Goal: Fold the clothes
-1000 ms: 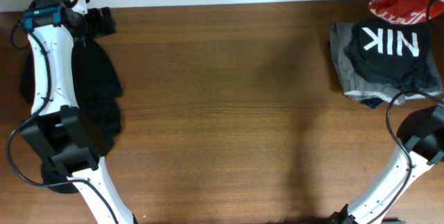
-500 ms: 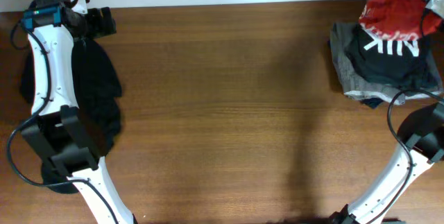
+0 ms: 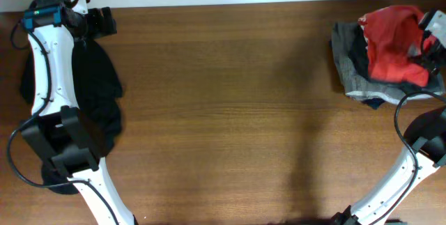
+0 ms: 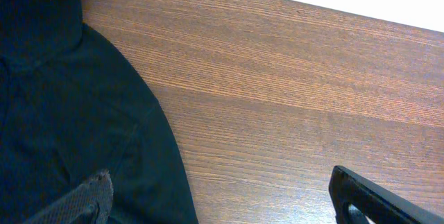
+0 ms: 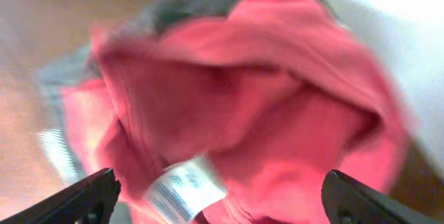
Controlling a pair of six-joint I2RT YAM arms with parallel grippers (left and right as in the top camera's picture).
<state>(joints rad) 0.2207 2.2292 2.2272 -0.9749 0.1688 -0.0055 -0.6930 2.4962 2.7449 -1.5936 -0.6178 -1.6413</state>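
The clothes, an orange-red T-shirt (image 3: 390,44), lie crumpled on top of a garment pile at the back right. In the right wrist view the T-shirt (image 5: 263,113) is blurred and fills the frame, with its white neck label (image 5: 184,189) between my fingertips. My right gripper (image 3: 428,33) (image 5: 222,203) hovers just over the shirt's right side, open, jaws wide apart and gripping nothing. My left gripper (image 3: 104,21) (image 4: 225,207) is at the back left corner, open, above bare wood at the edge of a black garment.
A black shirt (image 3: 359,51) and a grey folded garment (image 3: 343,54) lie under the red T-shirt. A black garment (image 3: 97,86) (image 4: 62,113) is spread at the far left beside the left arm. The table's back edge (image 3: 223,5) meets a white wall.
My right gripper carried the red T-shirt forward from the back right edge onto the pile, covering the white letters, then opened and let it go. The left arm has not moved.
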